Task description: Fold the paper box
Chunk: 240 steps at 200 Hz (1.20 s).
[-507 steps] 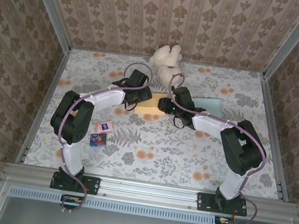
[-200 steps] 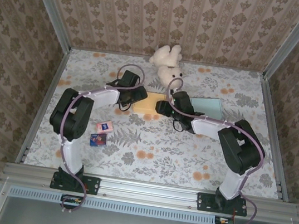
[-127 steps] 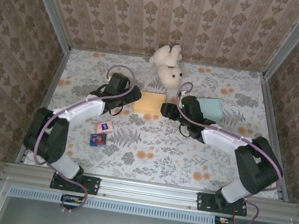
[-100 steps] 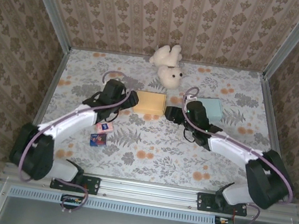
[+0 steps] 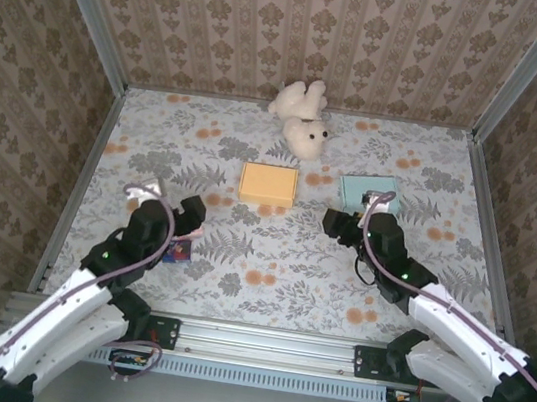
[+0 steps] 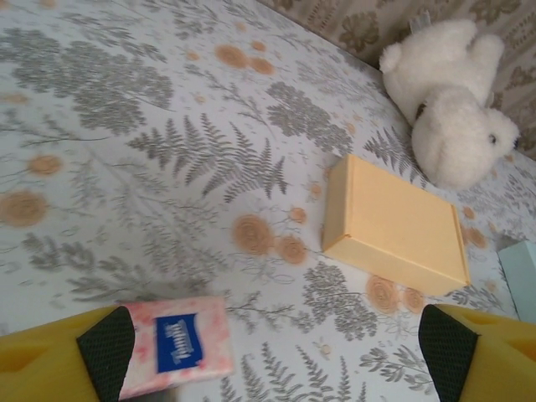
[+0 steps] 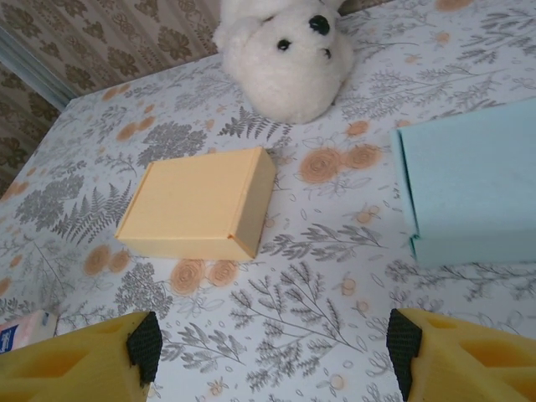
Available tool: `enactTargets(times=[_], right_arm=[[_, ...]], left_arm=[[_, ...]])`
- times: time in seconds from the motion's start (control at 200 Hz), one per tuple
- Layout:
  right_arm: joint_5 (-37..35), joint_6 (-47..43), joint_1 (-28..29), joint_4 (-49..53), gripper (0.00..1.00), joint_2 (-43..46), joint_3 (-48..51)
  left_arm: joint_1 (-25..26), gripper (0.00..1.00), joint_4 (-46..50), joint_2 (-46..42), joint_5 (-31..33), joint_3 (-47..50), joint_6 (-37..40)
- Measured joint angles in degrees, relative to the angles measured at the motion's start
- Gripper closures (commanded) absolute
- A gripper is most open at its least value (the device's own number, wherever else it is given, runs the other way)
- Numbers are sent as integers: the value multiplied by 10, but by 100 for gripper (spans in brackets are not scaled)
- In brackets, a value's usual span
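Note:
The paper box (image 5: 268, 184) is a flat tan carton lying closed on the flowered table; it also shows in the left wrist view (image 6: 394, 224) and the right wrist view (image 7: 197, 203). My left gripper (image 5: 185, 215) hangs near the front left, well short of the box, its yellow fingers spread wide (image 6: 276, 360) over the pink tissue pack. On the other side my right gripper (image 5: 338, 222) sits to the box's near right, also open (image 7: 272, 352) with nothing between its pads. Neither gripper touches the box.
A white plush bear (image 5: 301, 120) lies behind the box. A pale blue box (image 5: 368, 191) rests just beyond the right gripper. A pink tissue pack (image 6: 172, 345) lies beside the left finger. Metal rails and papered walls bound the table.
Both arms have drawn back from the box toward the near edge, their jaws widening. The box stays flat and closed where it was.

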<state>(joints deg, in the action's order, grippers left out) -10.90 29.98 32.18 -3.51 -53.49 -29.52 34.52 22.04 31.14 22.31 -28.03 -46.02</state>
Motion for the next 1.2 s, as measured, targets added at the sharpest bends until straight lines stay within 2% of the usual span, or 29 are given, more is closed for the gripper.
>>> enactTargets(times=[0.115, 0.14, 0.155, 0.175, 0.34, 0.605, 0.825, 0.96, 1.07, 1.2], right_arm=[[-12, 0, 0, 27, 24, 35, 2], [-14, 0, 1, 32, 14, 43, 2], [-16, 0, 1, 35, 3, 48, 2], [-20, 2, 1, 39, 0, 55, 2], [-43, -2, 2, 72, 0, 100, 11], [-127, -8, 2, 128, 0, 115, 12], [-268, -79, -5, 136, 0, 46, -14], [-321, -145, -20, 105, 0, -15, -17], [-326, -191, -47, 57, 0, -66, -16], [-276, -220, -120, -15, 0, -97, -3]], left_arm=[[0, 2, 36, -96, 25, 27, -10], [0, 0, 42, -113, 30, 31, -11], [0, 0, 45, -123, 33, 33, -12], [0, 0, 50, -135, 36, 36, -11], [0, 0, 88, -196, 61, 57, -16], [0, 0, 131, -209, 83, 63, -16], [0, 0, 158, -221, 96, 63, -15], [0, 0, 167, -246, 102, 66, -15], [0, 0, 179, -268, 106, 67, -15], [0, 0, 189, -281, 108, 69, -15]])
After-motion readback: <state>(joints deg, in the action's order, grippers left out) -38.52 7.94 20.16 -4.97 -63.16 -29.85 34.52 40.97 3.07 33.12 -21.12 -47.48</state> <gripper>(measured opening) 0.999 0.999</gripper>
